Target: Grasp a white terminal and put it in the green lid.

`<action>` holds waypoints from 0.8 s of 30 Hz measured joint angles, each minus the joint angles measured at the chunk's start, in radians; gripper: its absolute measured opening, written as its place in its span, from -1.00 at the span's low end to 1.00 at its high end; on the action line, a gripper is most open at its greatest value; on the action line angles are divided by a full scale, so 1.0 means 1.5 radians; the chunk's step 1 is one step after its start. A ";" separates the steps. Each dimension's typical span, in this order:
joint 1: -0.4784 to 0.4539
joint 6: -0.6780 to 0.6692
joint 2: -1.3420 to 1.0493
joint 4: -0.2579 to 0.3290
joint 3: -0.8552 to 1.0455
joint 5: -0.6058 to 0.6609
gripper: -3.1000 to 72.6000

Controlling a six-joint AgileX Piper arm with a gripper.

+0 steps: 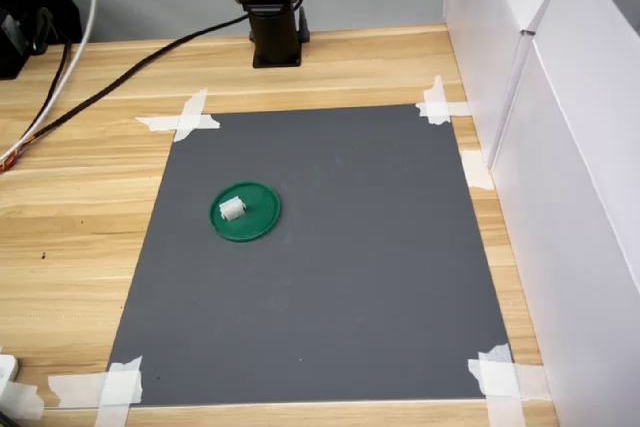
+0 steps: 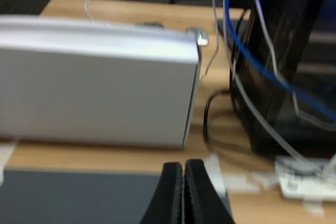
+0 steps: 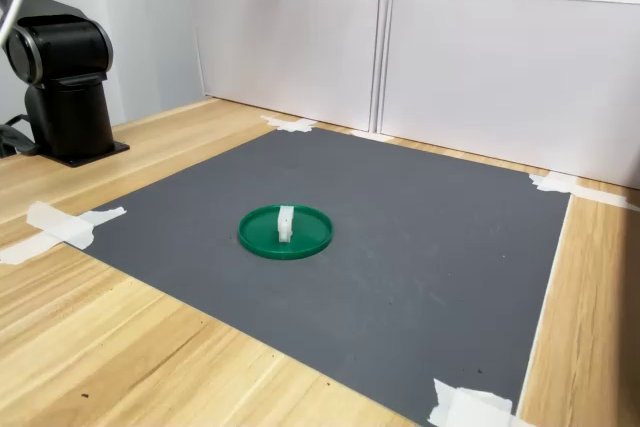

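Sitting inside the green lid (image 1: 246,212), the white terminal (image 1: 232,209) looks already delivered, and the lid lies on the gray mat (image 1: 330,277) toward its edge at the first exterior view's left. The gripper (image 2: 183,167) shows only in the wrist view, fingers pressed together and empty, aimed across the table at a pale box (image 2: 94,80). Job seemingly finished, arm still moving, well clear.

Terminal (image 1: 232,209) inside lid (image 1: 258,225), on mat (image 1: 380,277)
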 joint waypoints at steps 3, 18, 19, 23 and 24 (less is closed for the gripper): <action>0.000 0.001 -0.063 0.000 0.074 0.004 -0.95; 0.000 0.001 -0.264 0.010 0.334 0.051 -0.96; 0.000 0.001 -0.271 0.010 0.343 0.056 -0.96; 0.000 0.001 -0.285 0.010 0.356 0.080 -0.96; 0.000 0.001 -0.285 0.010 0.356 0.087 -0.96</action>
